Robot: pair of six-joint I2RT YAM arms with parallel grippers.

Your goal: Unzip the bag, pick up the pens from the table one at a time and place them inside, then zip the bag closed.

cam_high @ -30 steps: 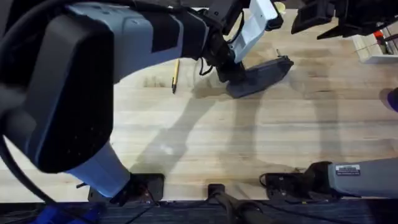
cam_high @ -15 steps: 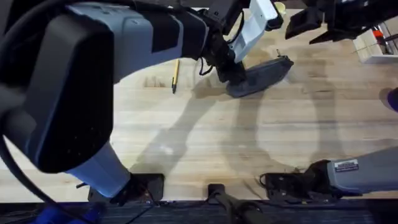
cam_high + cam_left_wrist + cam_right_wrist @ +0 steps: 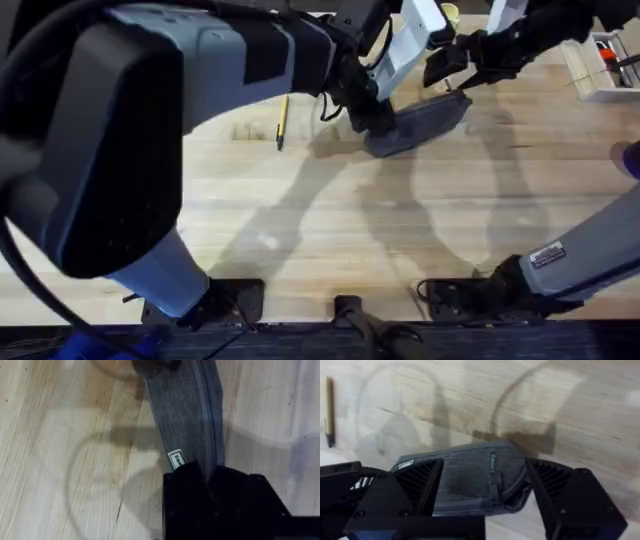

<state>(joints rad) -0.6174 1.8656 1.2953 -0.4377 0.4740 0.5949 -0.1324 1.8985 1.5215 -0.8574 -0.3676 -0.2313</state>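
The right claw (image 3: 447, 68) has been brought in from the far right corner of the worktop (image 3: 330, 220) over the last second and now hangs, fingers spread wide, just above the right end of the elongated grey fabric pouch (image 3: 418, 120), which lies near the far edge, right of centre. In the right wrist view the pouch (image 3: 465, 477) is framed between the open fingers. Its other end is pinched by the left claw (image 3: 210, 477), pressed together on the fabric. The slim yellow pen (image 3: 282, 120) lies apart to the left, untouched. Unzipping is judged about to start; the zipper looks shut.
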